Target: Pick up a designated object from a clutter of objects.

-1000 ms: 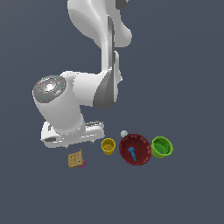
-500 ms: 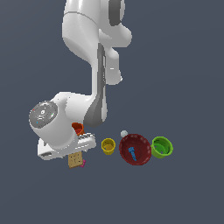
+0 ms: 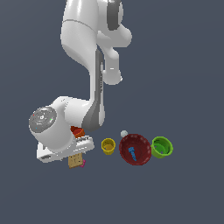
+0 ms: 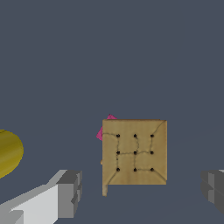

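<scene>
The pincer [image 4: 139,192] stands spread wide, its two fingers [image 4: 69,193] either side of the tan cracker block [image 4: 134,152] without touching it. A pink flat piece [image 4: 104,128] peeks from behind the block. Beside lies the yellow cup [image 3: 108,146], then the dark red bowl [image 3: 135,149] and green cup [image 3: 161,147].

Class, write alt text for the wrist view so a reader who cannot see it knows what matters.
A tan square block with nine dark dots on its face sits between the two open grey fingers of the gripper, on a plain dark grey surface. A corner of a pink flat piece pokes out from behind the block, and part of a yellow cup shows at the frame's edge.
</scene>
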Available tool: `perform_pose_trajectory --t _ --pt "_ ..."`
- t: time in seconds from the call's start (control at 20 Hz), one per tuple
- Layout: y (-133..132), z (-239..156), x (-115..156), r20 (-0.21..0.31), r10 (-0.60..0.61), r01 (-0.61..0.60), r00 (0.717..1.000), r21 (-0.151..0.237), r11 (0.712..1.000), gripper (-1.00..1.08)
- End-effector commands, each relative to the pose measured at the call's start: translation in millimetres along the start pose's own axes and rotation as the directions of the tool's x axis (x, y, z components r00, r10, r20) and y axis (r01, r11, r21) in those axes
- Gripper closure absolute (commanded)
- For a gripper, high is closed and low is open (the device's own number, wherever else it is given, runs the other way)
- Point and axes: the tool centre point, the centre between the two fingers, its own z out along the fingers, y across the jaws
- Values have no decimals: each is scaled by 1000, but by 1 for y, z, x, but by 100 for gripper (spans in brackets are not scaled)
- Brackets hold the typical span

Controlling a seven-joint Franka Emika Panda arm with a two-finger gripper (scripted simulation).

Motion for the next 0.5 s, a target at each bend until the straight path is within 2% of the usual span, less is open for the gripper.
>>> perform_pose_trajectory --t 0.0,0.45 --pt "0 3 0 0 0 0 1000 0 1000 -92" --pt "0 45 -1 -1 -2 2 1000 0 1000 -92"
